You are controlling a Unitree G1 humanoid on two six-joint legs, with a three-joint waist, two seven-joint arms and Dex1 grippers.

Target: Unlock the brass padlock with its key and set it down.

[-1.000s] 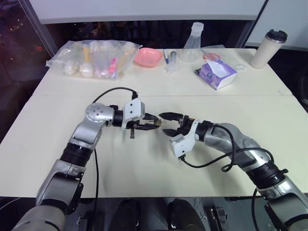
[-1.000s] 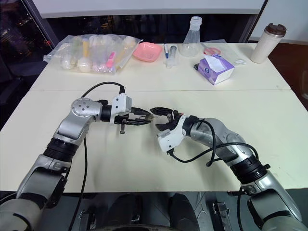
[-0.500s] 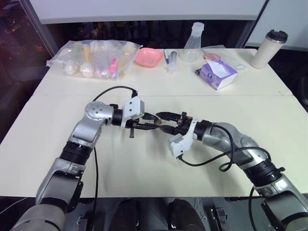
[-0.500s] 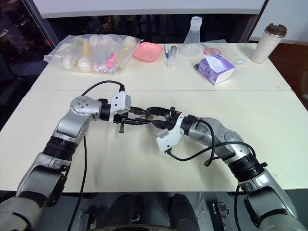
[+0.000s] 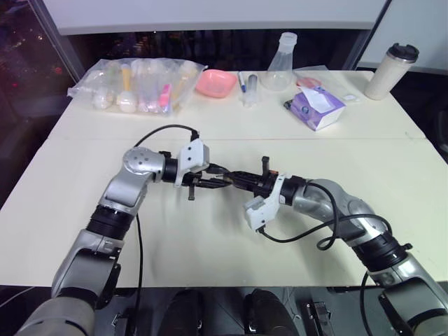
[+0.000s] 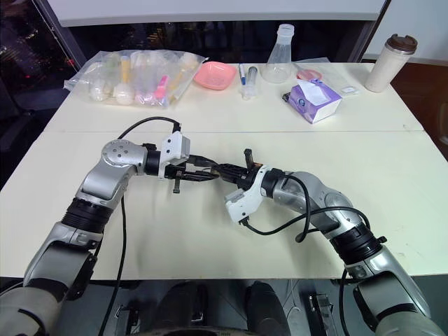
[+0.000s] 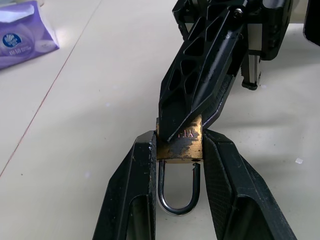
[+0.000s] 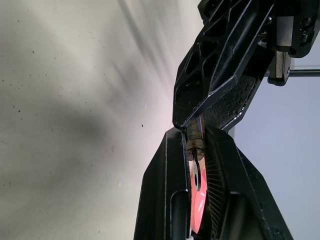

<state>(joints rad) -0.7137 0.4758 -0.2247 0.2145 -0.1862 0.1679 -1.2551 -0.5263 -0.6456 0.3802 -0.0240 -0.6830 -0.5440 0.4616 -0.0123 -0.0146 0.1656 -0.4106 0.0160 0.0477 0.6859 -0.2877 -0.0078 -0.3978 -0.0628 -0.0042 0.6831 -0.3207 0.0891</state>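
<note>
From my head I see my two arms meeting tip to tip above the pale table [image 5: 210, 245], but the small thing between them is hard to make out there. My left wrist camera shows it: my left gripper [image 7: 180, 150] grasps the brass padlock [image 7: 181, 145] by its body, its shackle [image 7: 178, 192] hanging back between my fingers. My right wrist camera adds that my right gripper [image 8: 196, 145] is clenched on the body, at the padlock's far end.
</note>
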